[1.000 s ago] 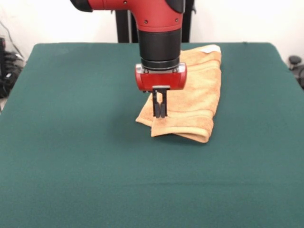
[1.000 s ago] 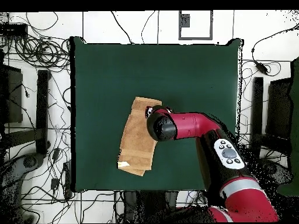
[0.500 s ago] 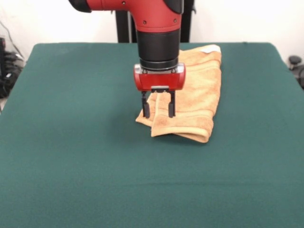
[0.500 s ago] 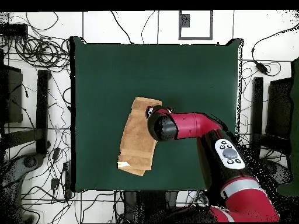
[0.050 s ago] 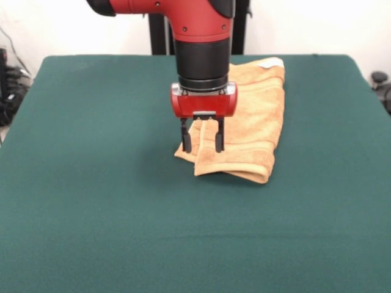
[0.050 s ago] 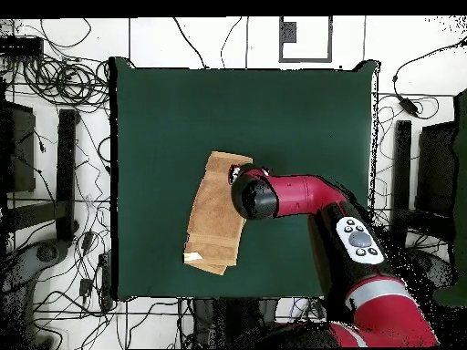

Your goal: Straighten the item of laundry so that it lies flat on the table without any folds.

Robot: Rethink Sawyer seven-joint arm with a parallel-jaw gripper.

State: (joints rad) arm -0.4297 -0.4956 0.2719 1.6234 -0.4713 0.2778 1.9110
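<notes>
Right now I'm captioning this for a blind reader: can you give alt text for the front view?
A red and black arm's open gripper hangs over the near left corner of a folded orange-tan terry towel, which lies on a large dark green felt-covered table.

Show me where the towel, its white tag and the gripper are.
towel (image 5: 259, 116), front view, on its flat top layer.
tag (image 5: 269, 62), front view, on the far corner.
gripper (image 5: 202, 143), front view, between its open tips.
</notes>
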